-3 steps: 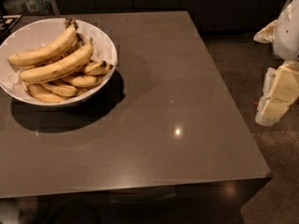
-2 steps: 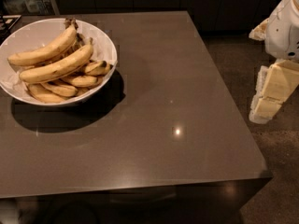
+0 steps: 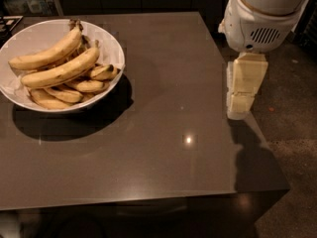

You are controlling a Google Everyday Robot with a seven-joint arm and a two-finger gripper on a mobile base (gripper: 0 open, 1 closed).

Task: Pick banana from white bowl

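The white bowl [image 3: 34, 37] stands on the dark table at the far left, wide and shallow. It holds a pile of several yellow bananas [image 3: 60, 71], two big ones on top and smaller ones beneath. My gripper [image 3: 238, 112] hangs down from the white arm [image 3: 260, 14] at the table's right edge, pointing at the tabletop. It is far to the right of the bowl and holds nothing that I can see.
The dark grey table [image 3: 168, 133] has its front edge low in the view and its right edge just under the gripper. Speckled floor [image 3: 297, 133] lies to the right. Dark cabinets run along the back.
The arm has moved left and further into view, bringing the gripper from beside the table to over its right edge. The bowl and bananas have not moved.
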